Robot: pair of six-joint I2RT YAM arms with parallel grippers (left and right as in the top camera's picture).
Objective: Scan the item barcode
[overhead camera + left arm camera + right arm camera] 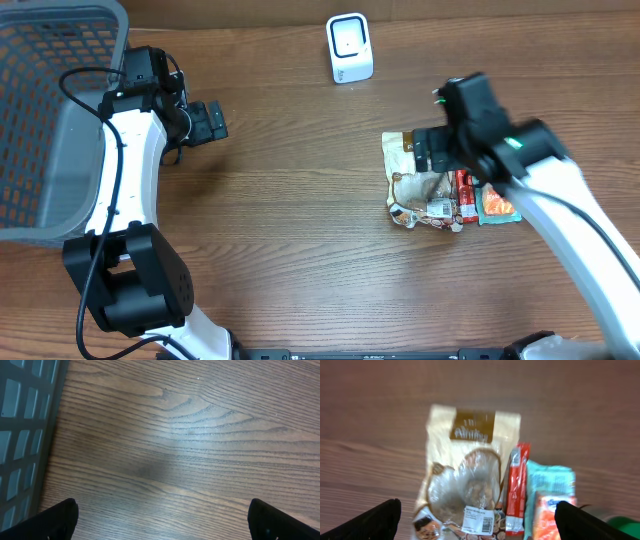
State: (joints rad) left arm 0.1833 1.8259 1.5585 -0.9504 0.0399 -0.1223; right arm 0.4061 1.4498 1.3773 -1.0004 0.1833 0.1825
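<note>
Your right gripper hangs over the beige snack bag on the right side of the table, fingers spread wide and holding nothing, so the step in hand looks like the pick-up. Come straight down and pinch the bag across its width near the middle, where the film is flat. Keep the fingers off the white label at the bag's near end. That label may carry the barcode, though it is too blurred to say for sure. The bag is crinkly and soft and will probably sag once lifted, so grip enough of it to keep the label face flat when you present it. The scanner stands at the far edge, left of the pile and well apart from it, with bare wood between, so the carry should be unobstructed. Watch the red stick packet, which lies touching the bag's right edge, and the teal-and-orange packet just beyond it. A finger landing too far right could drag either one along. Your left gripper is also released and empty. It hovers over bare wood beside the grey basket on the far left, clear of the route.
</note>
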